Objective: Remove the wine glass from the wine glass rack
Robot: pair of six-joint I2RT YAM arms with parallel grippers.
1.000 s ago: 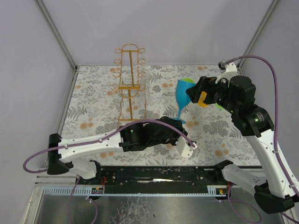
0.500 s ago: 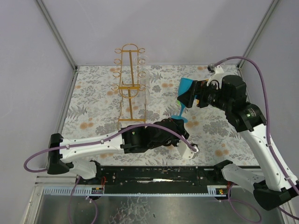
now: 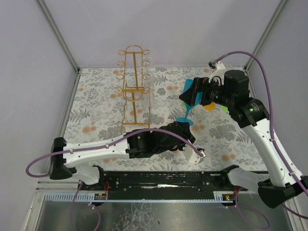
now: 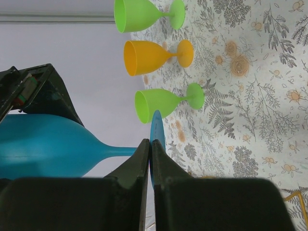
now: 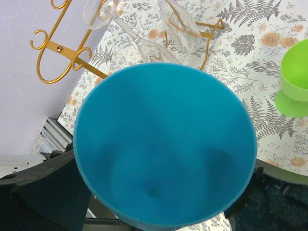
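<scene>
A blue wine glass (image 3: 189, 98) is held above the table, well to the right of the gold wire wine glass rack (image 3: 134, 86). My left gripper (image 3: 184, 126) is shut on the thin edge of its foot (image 4: 157, 132), and the stem and bowl (image 4: 43, 147) run off to the left in the left wrist view. My right gripper (image 3: 195, 94) stands open, one finger on each side of the bowl (image 5: 163, 144), which fills the right wrist view. Clear glasses (image 5: 103, 12) hang on the rack (image 5: 62, 48).
Two green cups (image 4: 161, 101) (image 4: 144, 12) and an orange one (image 4: 149, 55) stand on the flowered cloth at the right, under my right arm. Another clear glass (image 5: 180, 21) hangs on the rack. Grey walls close in the back and sides.
My right gripper has swung left from beside the blue glass and now has the bowl between its open fingers. My left gripper keeps its hold on the foot.
</scene>
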